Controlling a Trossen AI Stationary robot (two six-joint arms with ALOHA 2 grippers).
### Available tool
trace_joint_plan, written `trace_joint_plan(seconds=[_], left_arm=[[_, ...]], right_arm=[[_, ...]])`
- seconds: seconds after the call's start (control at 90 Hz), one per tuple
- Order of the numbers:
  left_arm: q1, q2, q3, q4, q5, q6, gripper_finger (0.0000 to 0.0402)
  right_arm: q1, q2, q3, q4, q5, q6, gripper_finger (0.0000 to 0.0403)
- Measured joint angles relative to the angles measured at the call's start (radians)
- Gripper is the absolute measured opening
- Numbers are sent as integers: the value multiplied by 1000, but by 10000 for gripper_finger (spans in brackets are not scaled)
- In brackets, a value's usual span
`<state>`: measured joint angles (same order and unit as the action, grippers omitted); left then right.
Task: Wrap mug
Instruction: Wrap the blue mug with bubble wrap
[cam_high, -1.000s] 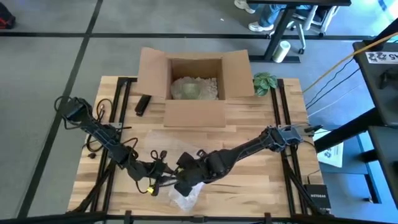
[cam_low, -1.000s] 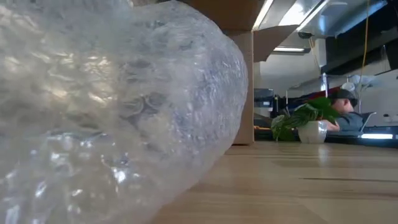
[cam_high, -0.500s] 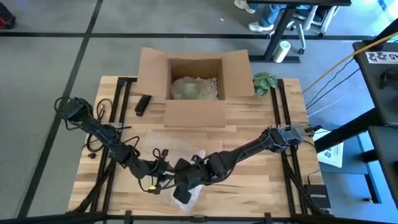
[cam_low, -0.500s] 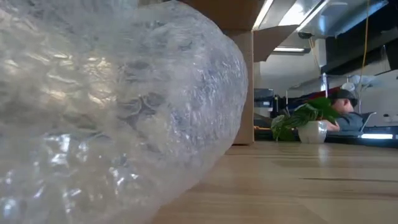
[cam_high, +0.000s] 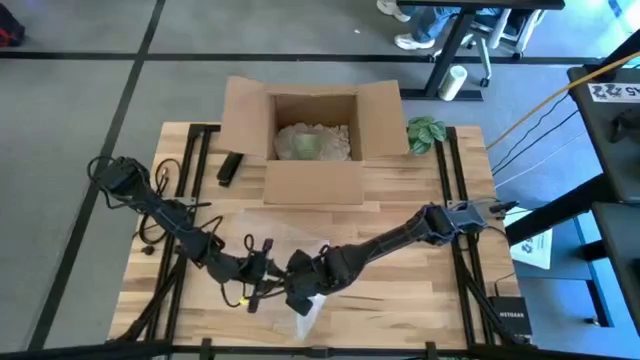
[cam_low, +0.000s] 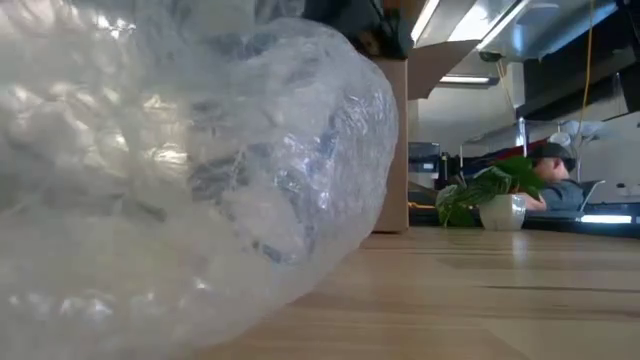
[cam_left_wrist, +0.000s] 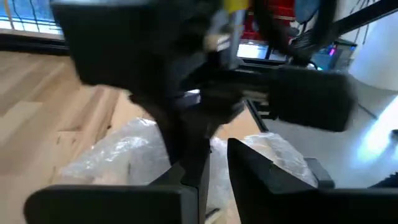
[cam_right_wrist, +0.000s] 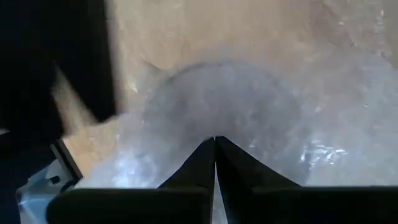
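A bundle of clear bubble wrap (cam_high: 312, 308) lies near the table's front edge and fills most of the low view (cam_low: 200, 180). The mug is hidden; I cannot see it through the wrap. My right gripper (cam_high: 298, 297) is shut at the bundle's top, its fingertips meeting on the wrap (cam_right_wrist: 214, 140). My left gripper (cam_high: 265, 280) is just left of the bundle, its fingers nearly together (cam_left_wrist: 217, 174) with wrap (cam_left_wrist: 112, 149) around them. My right arm crosses close in front of the left wrist camera. My left gripper comes level from the table's left, and pale wrap (cam_left_wrist: 214, 158) shows in the narrow slit between its two fingers. Which edge or how many layers it has cannot be told. My right gripper comes slanting down from the right with its fingers closed on the top of the wrap (cam_right_wrist: 217, 127). The bundle rests on the table and its wall is dented and creased under the fingers (cam_low: 290, 150).
An open cardboard box (cam_high: 310, 125) with packing fill stands at the far middle. A small potted plant (cam_high: 425, 132) is at its right and a black object (cam_high: 230, 167) at its left. Bare wood lies to the right of the bundle.
The wrap's upper wall has been pushed in and creased. My right gripper has shifted slightly over the bundle and now shows as a dark shape at the top of the low view. The bundle stays on the table.
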<state>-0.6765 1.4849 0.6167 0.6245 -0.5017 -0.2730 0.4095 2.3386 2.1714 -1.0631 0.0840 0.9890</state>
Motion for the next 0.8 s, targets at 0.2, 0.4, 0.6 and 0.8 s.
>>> trace_joint_plan(seconds=[0.2, 0.4, 0.6, 0.8], left_arm=[[-74, 0, 0, -93, -45, -70, 39], [-91, 0, 0, -227, -68, -185, 39], [-126, 0, 0, -420, -181, -298, 39], [-192, -9, -1, -802, -300, -618, 39]], right_arm=[[-14, 0, -91, 134, -121, 3, 0], [-12, 0, -112, 181, -141, 2, 0], [-26, 8, -110, 179, -189, 4, 0], [-24, 9, -110, 176, -173, -2, 0]])
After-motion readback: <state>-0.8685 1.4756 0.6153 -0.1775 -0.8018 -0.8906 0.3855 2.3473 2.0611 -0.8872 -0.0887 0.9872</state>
